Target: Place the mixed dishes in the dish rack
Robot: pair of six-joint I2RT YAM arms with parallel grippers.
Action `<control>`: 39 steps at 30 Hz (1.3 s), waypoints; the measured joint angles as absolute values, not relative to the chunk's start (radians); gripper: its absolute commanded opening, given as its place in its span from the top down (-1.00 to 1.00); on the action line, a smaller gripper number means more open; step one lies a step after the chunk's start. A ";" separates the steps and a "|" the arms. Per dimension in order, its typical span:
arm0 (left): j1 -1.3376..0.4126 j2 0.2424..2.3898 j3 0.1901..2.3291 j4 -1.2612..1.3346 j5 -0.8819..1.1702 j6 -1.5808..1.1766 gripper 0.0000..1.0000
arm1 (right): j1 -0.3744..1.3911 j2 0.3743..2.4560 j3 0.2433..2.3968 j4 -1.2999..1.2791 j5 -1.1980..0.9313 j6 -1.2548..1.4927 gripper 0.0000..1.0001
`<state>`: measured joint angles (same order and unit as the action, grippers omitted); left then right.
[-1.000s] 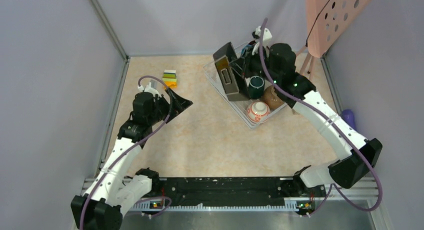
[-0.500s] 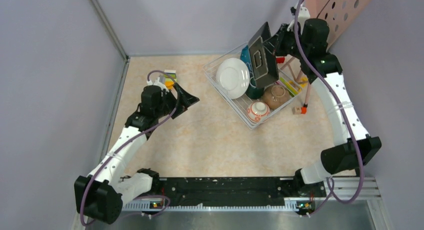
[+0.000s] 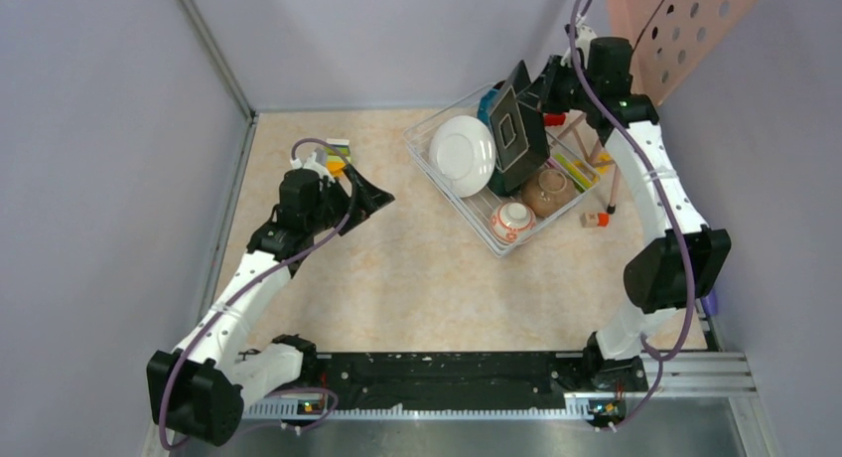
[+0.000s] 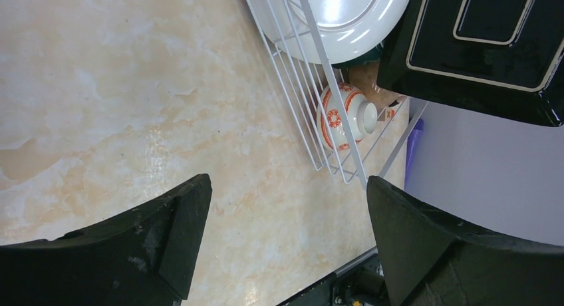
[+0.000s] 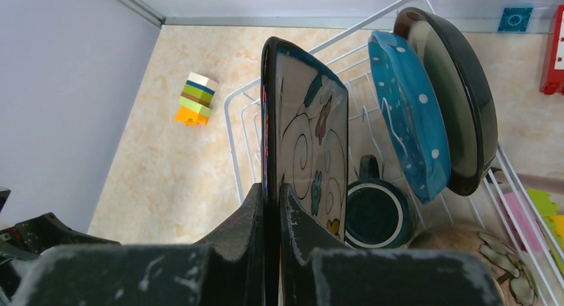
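My right gripper (image 3: pixel 539 91) (image 5: pixel 273 199) is shut on the edge of the square floral plate (image 3: pixel 511 129) (image 5: pixel 309 140). It holds the plate upright over the white wire dish rack (image 3: pixel 433 171) (image 5: pixel 238 116), dark underside toward the top camera. In the rack are a white plate (image 3: pixel 463 154) (image 4: pixel 346 20), an orange-patterned bowl (image 3: pixel 513 220) (image 4: pixel 342 116), a brown bowl (image 3: pixel 545 191), a teal mug (image 5: pixel 376 213), a blue dotted plate (image 5: pixel 409 113) and a dark round dish (image 5: pixel 459 100). My left gripper (image 3: pixel 372 192) (image 4: pixel 286 206) is open and empty over the table left of the rack.
A stack of coloured blocks (image 5: pixel 195 98) (image 3: pixel 338 159) sits at the far left by my left wrist. Small toy pieces (image 3: pixel 596 219) lie right of the rack. A pink perforated panel (image 3: pixel 695 30) stands at the back right. Lavender-grey walls enclose the table.
My right arm has swung back and right with the square plate, moving it from the rack's left part to its middle and uncovering the white plate. My left gripper shifted slightly right.
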<state>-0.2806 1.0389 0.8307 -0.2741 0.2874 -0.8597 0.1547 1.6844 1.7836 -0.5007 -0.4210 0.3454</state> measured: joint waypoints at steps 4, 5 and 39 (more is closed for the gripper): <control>-0.281 1.038 0.832 -0.285 0.279 -0.854 -0.83 | 0.138 1.685 1.784 -0.487 -0.451 0.377 1.00; -0.281 1.038 0.832 -0.287 0.279 -0.852 -0.83 | 0.133 1.687 1.784 -0.479 -0.466 0.389 1.00; -0.281 1.106 0.840 -0.292 0.290 -0.846 -0.83 | 0.188 1.981 2.073 -0.579 -0.599 0.360 1.00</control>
